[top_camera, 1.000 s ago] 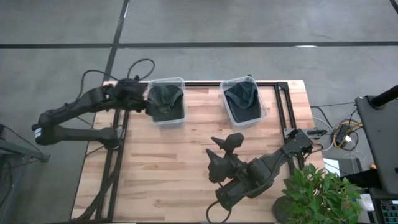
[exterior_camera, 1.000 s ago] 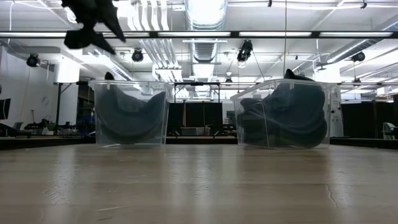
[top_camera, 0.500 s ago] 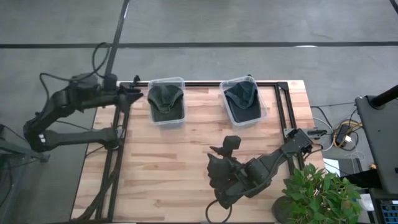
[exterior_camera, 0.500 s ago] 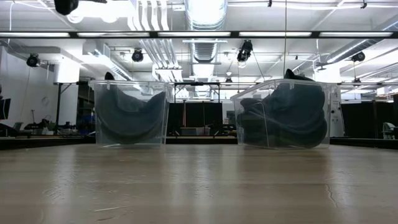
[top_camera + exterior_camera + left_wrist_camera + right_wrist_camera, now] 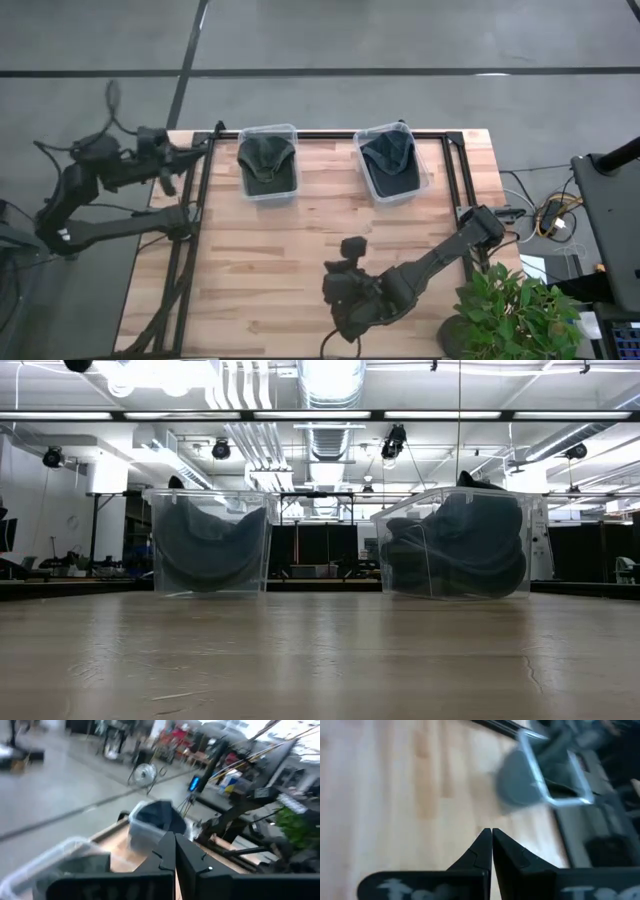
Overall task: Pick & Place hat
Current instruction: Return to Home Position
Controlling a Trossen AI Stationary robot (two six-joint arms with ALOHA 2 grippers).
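With the green cap (image 5: pixel 265 160) in the left bin (image 5: pixel 268 129) and the blue cap (image 5: pixel 390 155) in the right bin (image 5: pixel 383 128), the left hand (image 5: pixel 175 836), off the worktop (image 5: pixel 260 260), and the right hand (image 5: pixel 491 831), over its front, are both pinched closed and empty, so the likeliest trouble is the right arm brushing the plant (image 5: pixel 510 305) while folding home.

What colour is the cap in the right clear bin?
The cap is dark blue; the high view shows it best.

You've got a table (image 5: pixel 300 250) of pale planked wood, smooth w/ slight sheen. The left bin (image 5: pixel 266 129) & right bin (image 5: pixel 381 129): clear glossy plastic. The green cap (image 5: pixel 265 162) & blue cap (image 5: pixel 390 158): soft matt cloth. The frame rail (image 5: pixel 325 135): matt black metal.
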